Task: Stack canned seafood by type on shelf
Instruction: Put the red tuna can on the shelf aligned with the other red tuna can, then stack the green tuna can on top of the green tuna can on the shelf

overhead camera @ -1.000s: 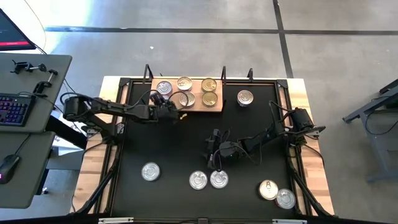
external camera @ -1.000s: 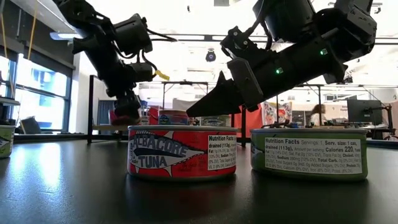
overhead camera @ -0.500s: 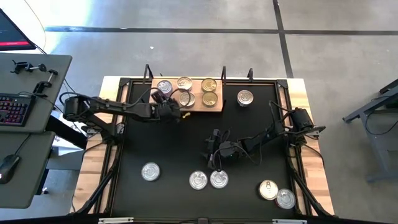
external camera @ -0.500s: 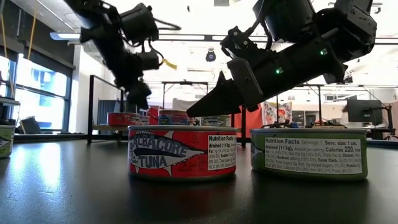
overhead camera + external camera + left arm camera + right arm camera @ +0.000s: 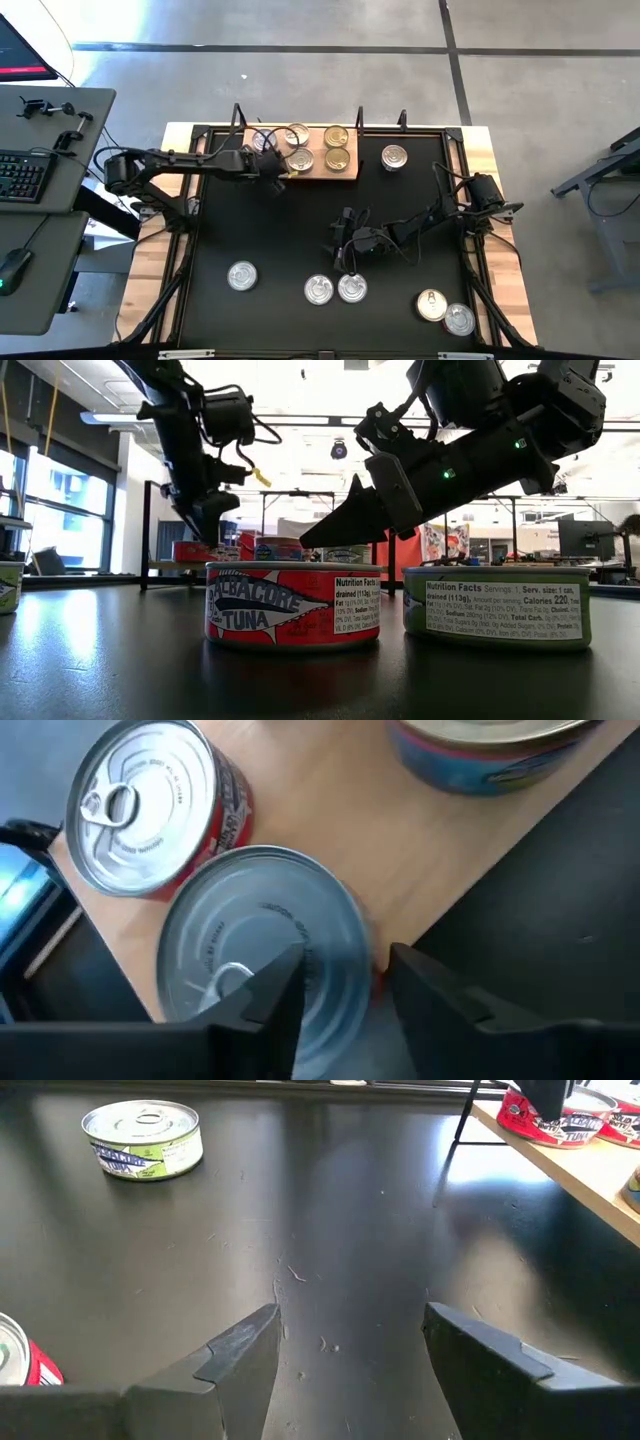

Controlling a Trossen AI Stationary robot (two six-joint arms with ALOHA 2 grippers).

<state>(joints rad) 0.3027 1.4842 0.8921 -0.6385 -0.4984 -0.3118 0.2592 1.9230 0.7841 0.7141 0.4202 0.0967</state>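
Six tins sit on the wooden shelf (image 5: 310,160) at the desk's far edge, with six more tins scattered across the black desk (image 5: 290,240). The left gripper (image 5: 272,170) hovers over the shelf's left end, jaws parted, holding nothing. The right gripper (image 5: 345,255) waits spread and empty mid-desk, so about half remains.

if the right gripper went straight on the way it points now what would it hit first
Probably nothing soon: the right gripper, jaws open, faces bare black table. The green-labelled can lies off to one side and the shelf to the other. Depth beyond is unclear.
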